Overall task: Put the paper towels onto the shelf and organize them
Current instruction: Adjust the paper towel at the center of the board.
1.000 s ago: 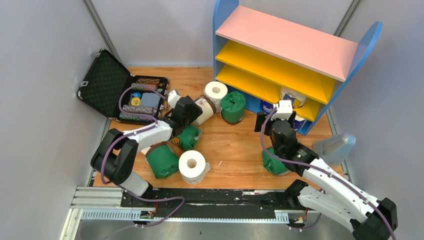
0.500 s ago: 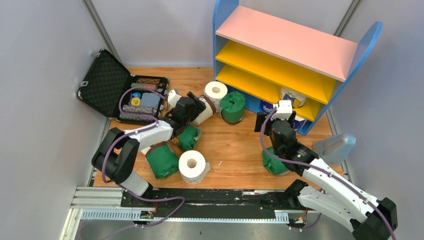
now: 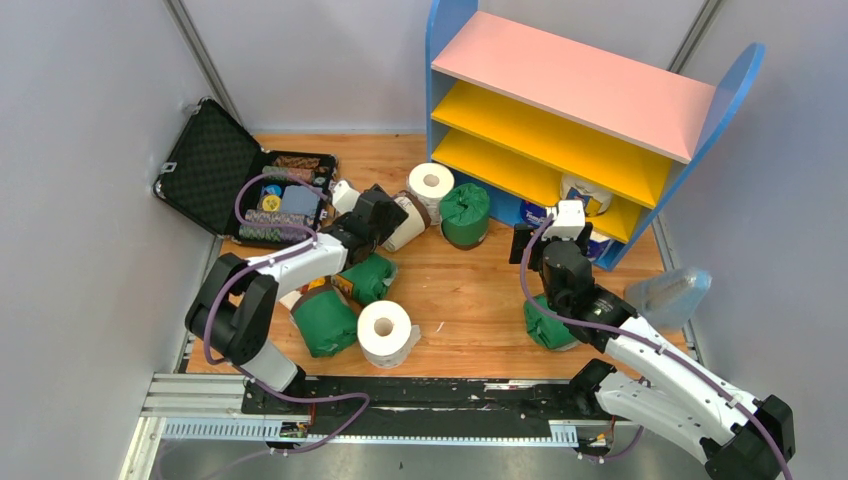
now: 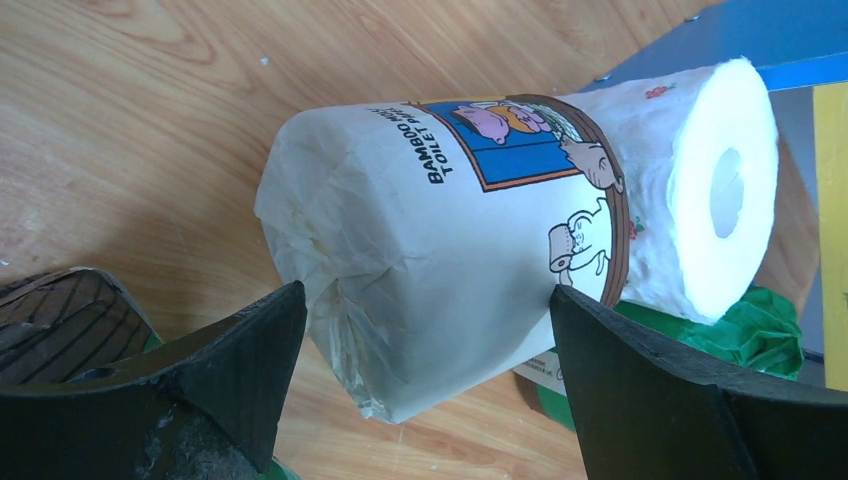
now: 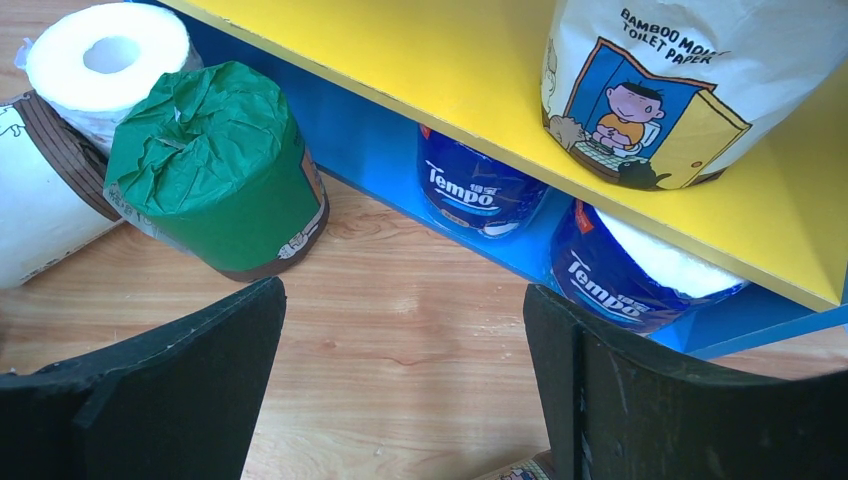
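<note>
My left gripper stands open, its fingers on either side of the near end of a white-wrapped toilet paper roll that lies on its side, not squeezed. Behind it are a bare white roll and a green roll. More green rolls and another white roll lie near the left arm. My right gripper is open and empty over bare wood in front of the shelf. A white-wrapped roll sits on its lower yellow board, blue rolls beneath.
An open black case with small items lies at the back left. A clear plastic container sits at the right edge. Another green roll lies under the right arm. Grey walls close in on both sides.
The left gripper has gone from partly open to fully open and shifted slightly toward the white-wrapped roll. The right arm has not moved.
</note>
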Available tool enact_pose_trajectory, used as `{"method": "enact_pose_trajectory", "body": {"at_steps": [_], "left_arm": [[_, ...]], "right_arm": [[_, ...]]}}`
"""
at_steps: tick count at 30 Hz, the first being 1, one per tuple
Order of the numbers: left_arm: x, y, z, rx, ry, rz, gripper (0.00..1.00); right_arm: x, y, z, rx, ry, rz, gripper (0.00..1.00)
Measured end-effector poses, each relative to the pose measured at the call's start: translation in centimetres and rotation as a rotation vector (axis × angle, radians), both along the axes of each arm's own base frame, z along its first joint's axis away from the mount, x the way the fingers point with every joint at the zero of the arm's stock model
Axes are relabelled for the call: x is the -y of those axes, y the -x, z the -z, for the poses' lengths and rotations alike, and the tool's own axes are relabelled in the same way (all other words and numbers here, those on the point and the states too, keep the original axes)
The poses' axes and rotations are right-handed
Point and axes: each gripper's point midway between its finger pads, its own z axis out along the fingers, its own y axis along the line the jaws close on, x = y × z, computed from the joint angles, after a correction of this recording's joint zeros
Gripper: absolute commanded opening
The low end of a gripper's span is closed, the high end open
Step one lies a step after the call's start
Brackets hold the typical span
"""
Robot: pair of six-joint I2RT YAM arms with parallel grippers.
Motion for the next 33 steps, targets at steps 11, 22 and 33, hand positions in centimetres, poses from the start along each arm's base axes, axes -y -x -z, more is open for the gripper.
{"method": "enact_pose_trajectory", "body": {"at_steps": [11,22,33], "left_arm": [[0.4,-0.9,0.4,0.017,-0.016,0.013,0.99],[1.3,-1.9,0.9,0.12,0.068,0.014,0.74],[1.2,-0.9,-1.6,0.196,0.105,0.053,0.62]], "right_arm": [[0.0,0.0,0.0,0.0,0.0,0.0,0.91],[-0.1,-0.3,0.9,-0.026,0.025,0.006,0.91],[0.0,-0.3,1.1,-0.031,0.031,0.011,0.91]]}}
